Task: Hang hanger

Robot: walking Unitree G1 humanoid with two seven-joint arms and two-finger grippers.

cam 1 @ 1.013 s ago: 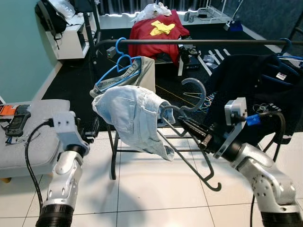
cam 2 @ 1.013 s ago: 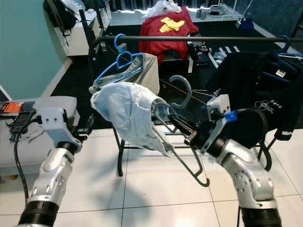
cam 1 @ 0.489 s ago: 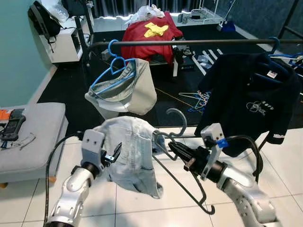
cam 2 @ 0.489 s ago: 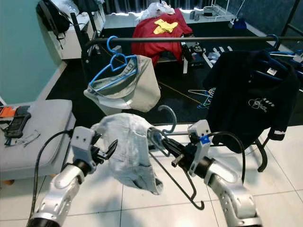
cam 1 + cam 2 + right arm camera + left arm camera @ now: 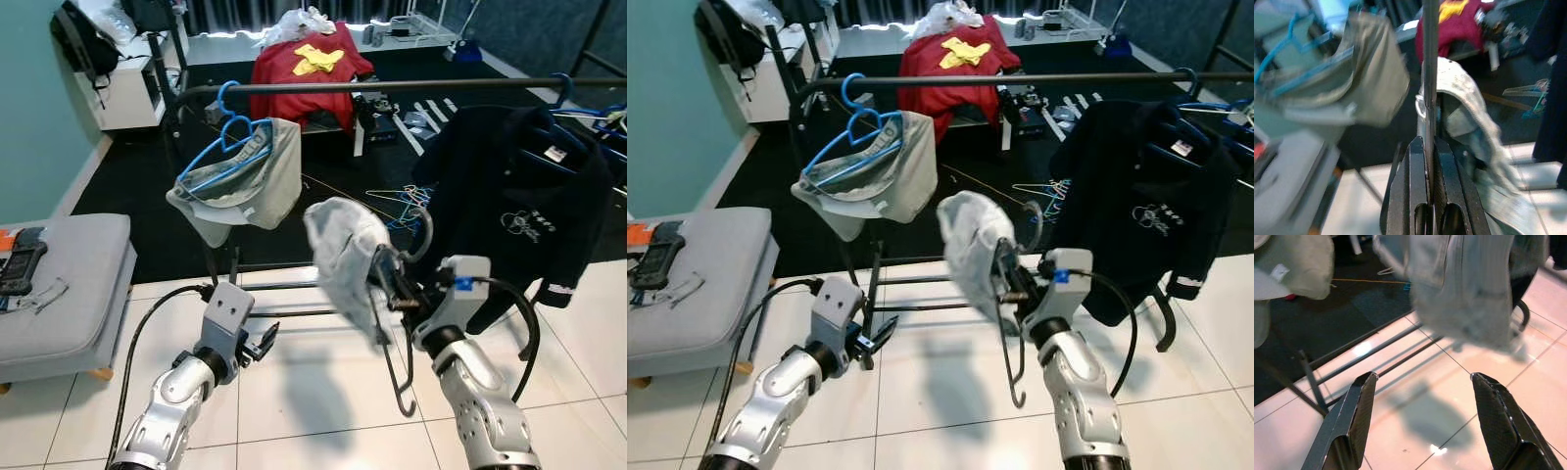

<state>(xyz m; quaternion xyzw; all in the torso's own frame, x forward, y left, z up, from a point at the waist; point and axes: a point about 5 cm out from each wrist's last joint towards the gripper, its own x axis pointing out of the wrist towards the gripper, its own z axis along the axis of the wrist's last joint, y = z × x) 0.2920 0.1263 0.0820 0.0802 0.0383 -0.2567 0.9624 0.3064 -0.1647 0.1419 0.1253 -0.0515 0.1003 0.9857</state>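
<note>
A grey hanger (image 5: 390, 333) with a pale denim garment (image 5: 343, 257) draped over it hangs edge-on in front of the clothes rail (image 5: 392, 86), well below the bar. My right gripper (image 5: 397, 292) is shut on the hanger's thin bar (image 5: 1429, 73), with both fingers (image 5: 1418, 186) pressed against it. My left gripper (image 5: 263, 345) is open low over the white tiles, to the left of the garment and apart from it. In the left wrist view its fingers (image 5: 1352, 426) are spread wide, with the denim (image 5: 1469, 284) beyond them.
On the rail hang a blue hanger with beige shorts (image 5: 240, 176) at the left and a black shirt (image 5: 529, 211) at the right. The rack's lower bars (image 5: 284, 289) cross behind my grippers. A grey bench (image 5: 69, 284) stands at the left. Loose hangers (image 5: 397, 201) lie on the dark floor.
The right gripper has turned the hanger edge-on and brought it down and in toward the rack. The left gripper has dropped away from the garment. The camera has shifted slightly.
</note>
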